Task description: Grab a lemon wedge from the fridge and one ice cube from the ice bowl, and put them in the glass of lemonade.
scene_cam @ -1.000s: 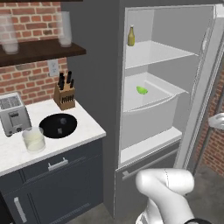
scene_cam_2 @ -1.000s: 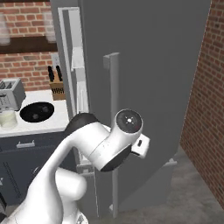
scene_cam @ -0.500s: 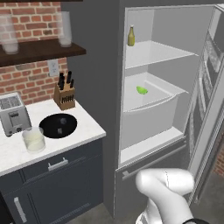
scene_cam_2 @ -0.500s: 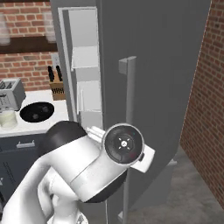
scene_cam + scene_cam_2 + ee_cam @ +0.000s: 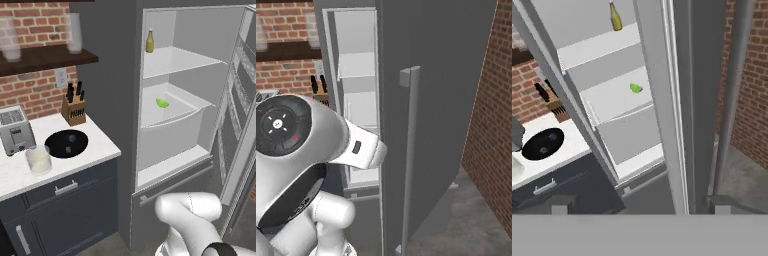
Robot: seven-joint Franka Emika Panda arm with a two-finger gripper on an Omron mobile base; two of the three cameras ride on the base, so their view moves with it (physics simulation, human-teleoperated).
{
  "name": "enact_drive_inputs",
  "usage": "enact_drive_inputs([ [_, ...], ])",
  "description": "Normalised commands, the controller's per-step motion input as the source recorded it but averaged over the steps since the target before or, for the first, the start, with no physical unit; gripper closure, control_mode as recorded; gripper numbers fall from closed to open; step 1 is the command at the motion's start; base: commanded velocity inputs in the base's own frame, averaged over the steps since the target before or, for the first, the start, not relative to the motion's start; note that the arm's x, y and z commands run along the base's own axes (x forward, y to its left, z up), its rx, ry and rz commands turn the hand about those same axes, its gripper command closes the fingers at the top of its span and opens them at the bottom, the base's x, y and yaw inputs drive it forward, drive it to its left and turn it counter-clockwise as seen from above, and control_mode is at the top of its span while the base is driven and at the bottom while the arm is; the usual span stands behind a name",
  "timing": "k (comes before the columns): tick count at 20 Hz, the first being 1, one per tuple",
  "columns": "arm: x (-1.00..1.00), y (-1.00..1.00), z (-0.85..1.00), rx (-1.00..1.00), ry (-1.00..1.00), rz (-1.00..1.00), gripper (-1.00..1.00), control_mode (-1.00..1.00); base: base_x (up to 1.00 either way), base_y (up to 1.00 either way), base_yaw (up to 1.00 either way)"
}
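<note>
Fridge [image 5: 190, 65] door swung open; lemon wedge [image 5: 162, 103] untouched on middle shelf, at 2 o'clock from ice bowl [image 5: 66, 143]. Fingers spread wide, holding nothing. Both pickups remain.

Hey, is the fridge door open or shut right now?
Open. The fridge door is swung wide to the right, baring the white shelves, with the lemon wedge on the middle shelf and a yellow bottle above.

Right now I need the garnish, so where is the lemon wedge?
The lemon wedge lies inside the open fridge on the middle shelf, one shelf below the yellow bottle, right of centre in the left base view.
</note>
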Motion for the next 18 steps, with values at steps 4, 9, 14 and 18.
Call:
enact_drive_inputs([
  [4,0.0,1.0,0.68,-0.31,-0.01,0.0,-1.0,-1.0,0.0,0.0,0.0],
  [9,0.66,1.0,-0.02,-0.48,0.17,-0.08,-1.0,-1.0,0.0,0.0,0.0],
  [14,1.0,0.67,-0.63,-0.63,0.48,-0.17,-1.0,-1.0,0.0,0.0,0.0],
  [18,1.0,0.17,-0.78,-0.55,0.51,-0.16,-1.0,-1.0,0.0,0.0,0.0],
])
